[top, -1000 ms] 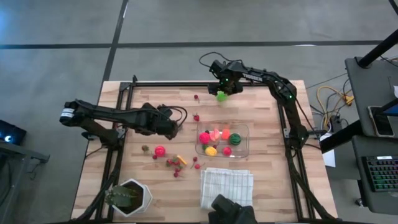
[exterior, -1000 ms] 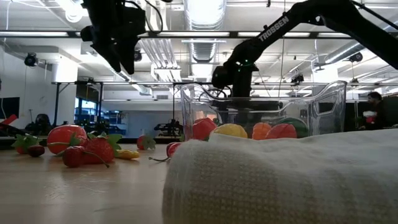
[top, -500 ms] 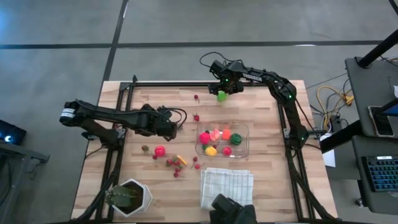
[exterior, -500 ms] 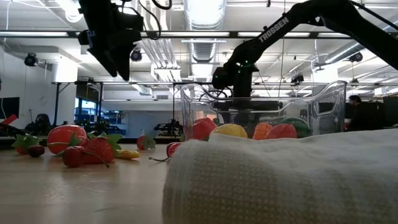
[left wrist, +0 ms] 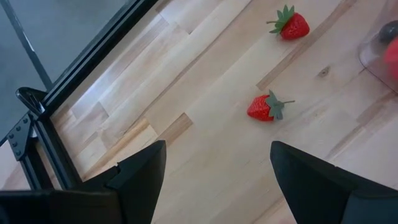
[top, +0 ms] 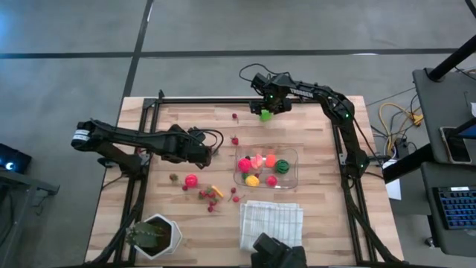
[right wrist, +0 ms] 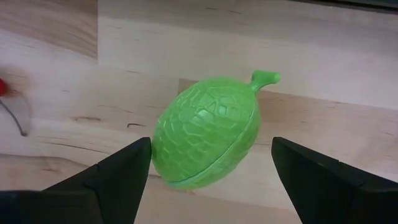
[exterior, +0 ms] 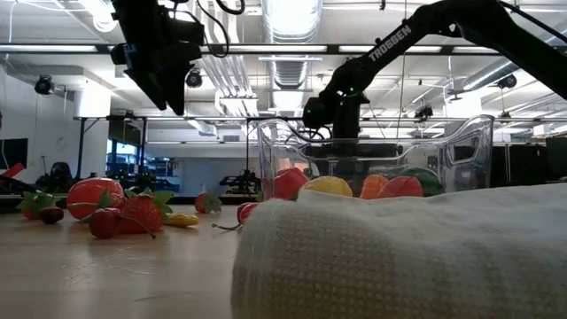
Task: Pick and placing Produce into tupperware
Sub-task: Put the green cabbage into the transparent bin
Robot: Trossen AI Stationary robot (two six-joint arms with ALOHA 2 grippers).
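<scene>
A green, net-patterned toy fruit [right wrist: 208,140] with a short stem lies on the table near its far edge [top: 265,114]. My right gripper [right wrist: 210,177] points down over it, open, one finger on each side of it. My left gripper [left wrist: 214,174] hangs open above the table's left middle [top: 209,154]; two toy strawberries [left wrist: 267,107] [left wrist: 289,26] lie beyond it. The clear tupperware [top: 294,154] at the table's middle holds pink, orange, yellow, red and striped green pieces. More produce [top: 191,180] lies loose to its left. My right gripper has one finger [right wrist: 124,171] right at the green fruit's side [right wrist: 160,140]; whether they touch, I cannot tell. The other finger [right wrist: 311,174] stands a little apart from the fruit's opposite side. The fingers come from above, pointing down.
A folded white cloth [top: 271,223] lies near the front edge, with a white hexagonal plant pot [top: 156,237] at the front left. A black frame [top: 149,112] runs along the table's left, far and right sides. Bare wood lies between the green fruit and the tupperware.
</scene>
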